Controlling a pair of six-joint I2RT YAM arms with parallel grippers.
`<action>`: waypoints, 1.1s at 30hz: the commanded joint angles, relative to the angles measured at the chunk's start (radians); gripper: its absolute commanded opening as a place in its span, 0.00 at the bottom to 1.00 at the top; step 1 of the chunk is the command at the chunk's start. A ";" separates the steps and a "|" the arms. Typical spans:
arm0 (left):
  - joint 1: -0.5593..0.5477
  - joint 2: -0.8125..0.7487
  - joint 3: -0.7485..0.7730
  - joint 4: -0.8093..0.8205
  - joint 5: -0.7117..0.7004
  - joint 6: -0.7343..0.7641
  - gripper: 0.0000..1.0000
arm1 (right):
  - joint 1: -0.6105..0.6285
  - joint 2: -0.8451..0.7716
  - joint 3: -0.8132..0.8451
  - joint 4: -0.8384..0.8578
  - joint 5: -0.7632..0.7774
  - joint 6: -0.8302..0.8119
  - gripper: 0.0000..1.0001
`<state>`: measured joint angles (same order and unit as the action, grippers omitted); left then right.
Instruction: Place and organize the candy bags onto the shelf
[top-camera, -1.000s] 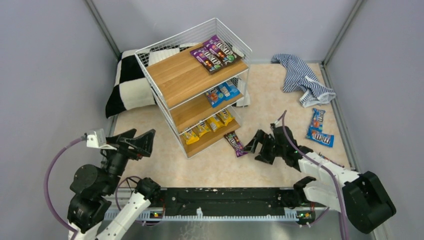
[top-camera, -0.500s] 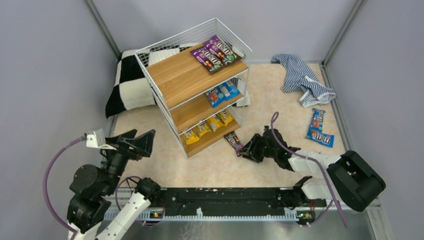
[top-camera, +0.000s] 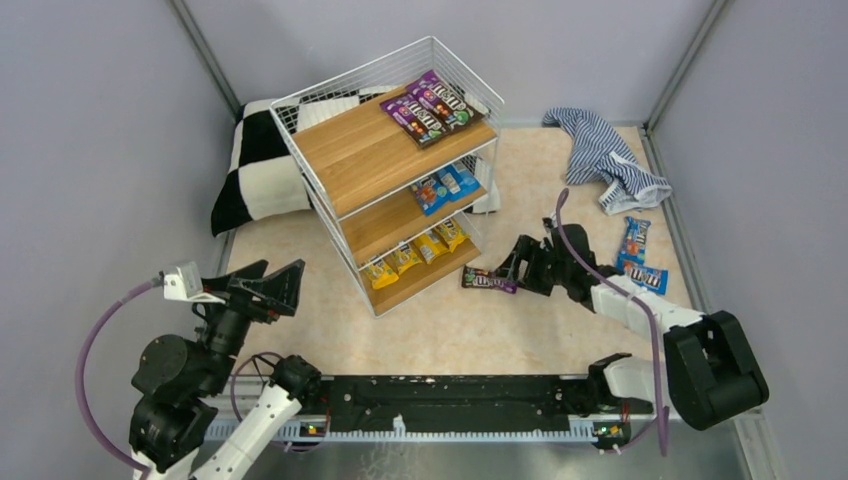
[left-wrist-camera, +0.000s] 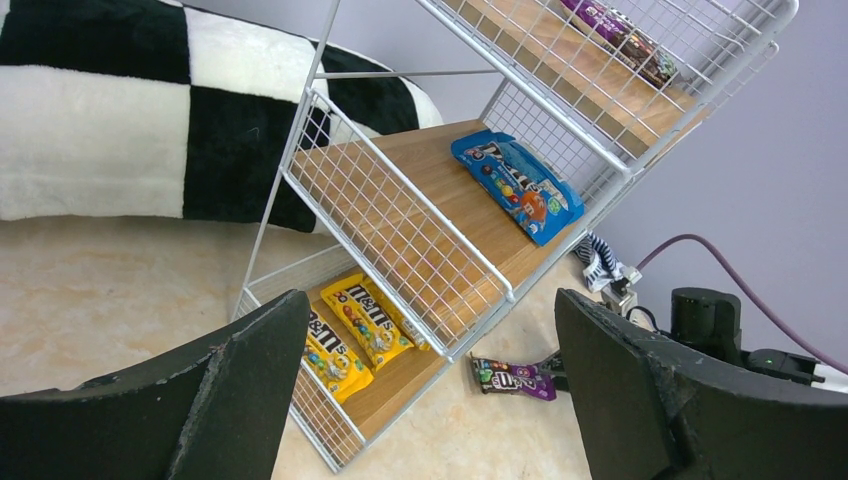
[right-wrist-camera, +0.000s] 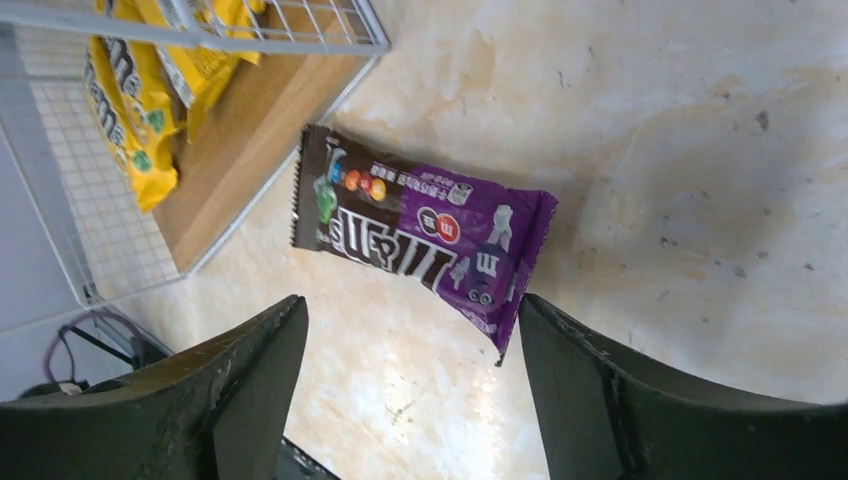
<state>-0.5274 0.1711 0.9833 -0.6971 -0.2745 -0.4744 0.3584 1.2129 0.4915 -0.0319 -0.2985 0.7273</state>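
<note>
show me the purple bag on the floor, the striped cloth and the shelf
purple bag (right-wrist-camera: 420, 240), right wrist view, middle of its printed face
striped cloth (top-camera: 600, 157), top view, middle of the heap
shelf (top-camera: 358, 148), top view, bare top board

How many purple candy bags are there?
3. Two purple candy bags lie side by side on the shelf, on its top board. The third lies on the floor beside the shelf's bottom tier. Others could hide beneath them.
</note>
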 joint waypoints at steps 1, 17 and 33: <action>-0.006 -0.004 -0.012 0.030 0.006 -0.004 0.98 | -0.043 -0.004 -0.010 -0.048 -0.073 -0.097 0.80; -0.005 0.002 -0.008 0.009 0.013 0.000 0.98 | -0.148 0.297 -0.011 0.152 -0.356 -0.119 0.72; -0.006 0.011 -0.013 0.014 0.009 0.016 0.98 | -0.231 0.461 0.191 -0.020 -0.391 -0.316 0.74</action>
<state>-0.5274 0.1715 0.9714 -0.7071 -0.2733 -0.4732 0.1379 1.6047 0.6773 -0.0082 -0.7372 0.4961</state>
